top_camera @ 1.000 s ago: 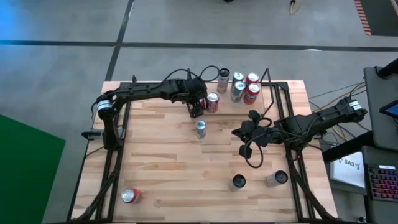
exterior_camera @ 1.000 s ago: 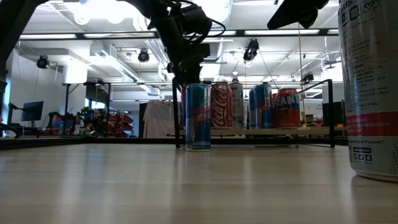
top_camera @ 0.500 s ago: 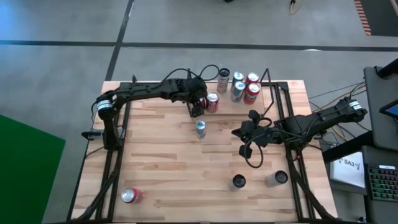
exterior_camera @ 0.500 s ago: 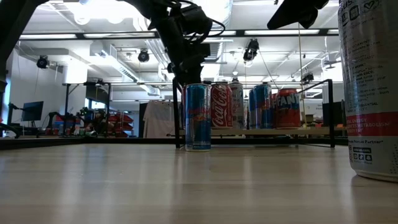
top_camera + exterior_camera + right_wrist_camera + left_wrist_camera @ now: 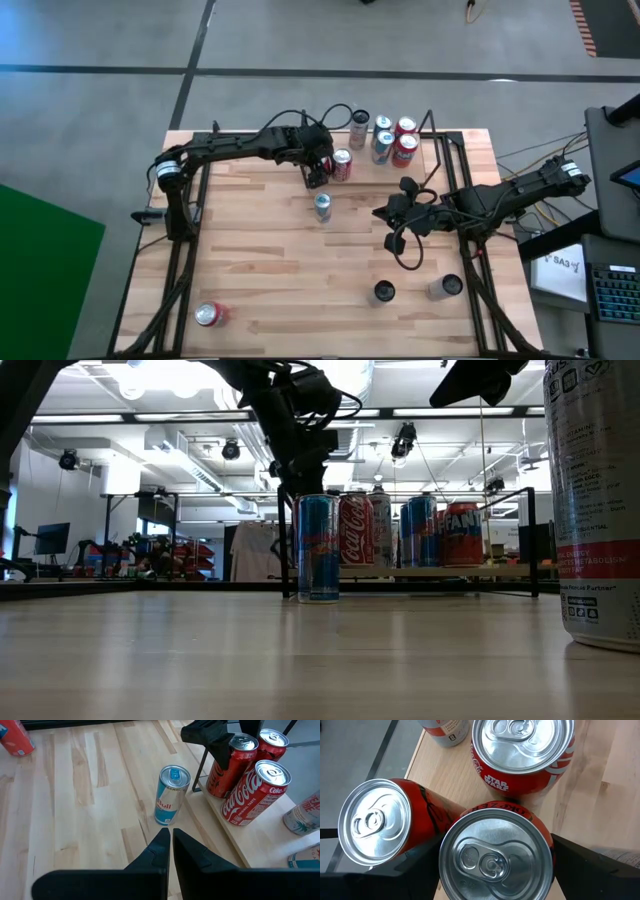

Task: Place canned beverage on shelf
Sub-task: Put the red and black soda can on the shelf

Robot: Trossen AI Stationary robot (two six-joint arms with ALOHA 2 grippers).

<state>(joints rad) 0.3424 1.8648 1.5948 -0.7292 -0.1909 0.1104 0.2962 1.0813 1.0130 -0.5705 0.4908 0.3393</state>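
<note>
Left gripper [image 5: 320, 170] over small light-wood shelf with black metal rails [image 5: 425, 160], fingers spread either side of red aluminium cola can [image 5: 496, 861]; grip or release: cannot tell. Several cans already shelved. Slim blue-silver can [image 5: 322, 206] and others left on plank table [image 5: 260, 270]. Right gripper [image 5: 385, 213] pinched shut, empty, mid-table. No change from earlier frames.

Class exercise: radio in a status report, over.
Left gripper open around red can on shelf. Right gripper shut, waiting mid-table. Blue can beside shelf.
</note>
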